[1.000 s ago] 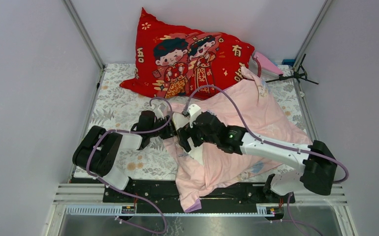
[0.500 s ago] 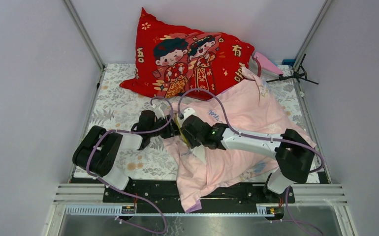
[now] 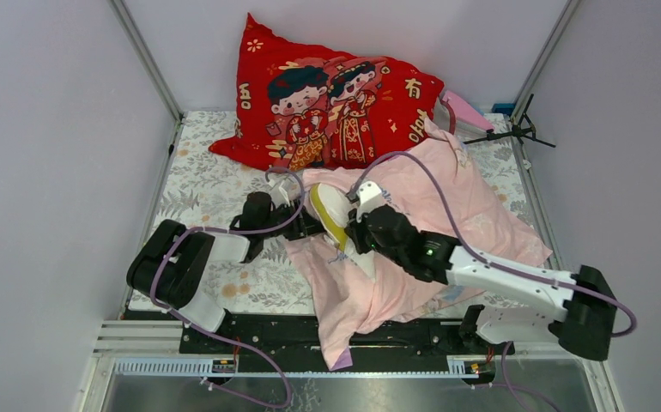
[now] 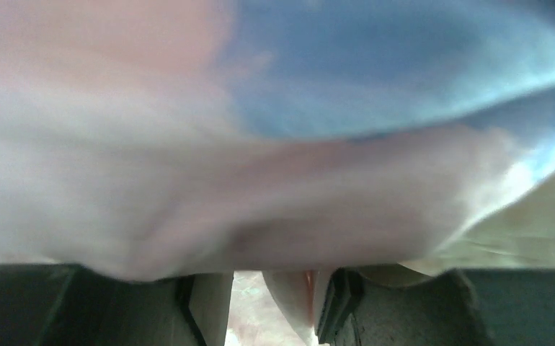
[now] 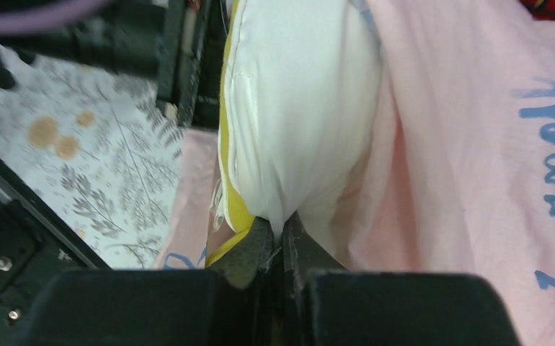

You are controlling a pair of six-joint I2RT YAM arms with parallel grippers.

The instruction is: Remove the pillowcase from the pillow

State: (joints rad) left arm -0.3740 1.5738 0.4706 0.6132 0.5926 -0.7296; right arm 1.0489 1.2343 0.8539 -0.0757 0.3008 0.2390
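Observation:
The pale pink pillowcase (image 3: 447,197) lies crumpled across the middle and right of the table. The cream-white pillow (image 3: 329,209) with yellow piping pokes out of its left opening. My right gripper (image 3: 350,233) is shut on that pillow end; the right wrist view shows the jaws (image 5: 283,223) pinching white pillow (image 5: 296,108) fabric beside the piping, with pillowcase (image 5: 462,144) to the right. My left gripper (image 3: 304,227) sits at the pillowcase's left edge. In its wrist view pink pillowcase (image 4: 260,180) drapes over the fingertips and a fold hangs between the fingers of the left gripper (image 4: 271,277).
A big red cushion (image 3: 336,103) printed with a cartoon couple leans against the back wall. The table wears a floral cloth (image 3: 207,189). A small black stand (image 3: 516,133) lies at the back right. Metal frame rails run along both sides.
My right gripper has shut on the pillow's end and drawn it up and to the right, baring more white pillow. The left gripper has stayed in place.

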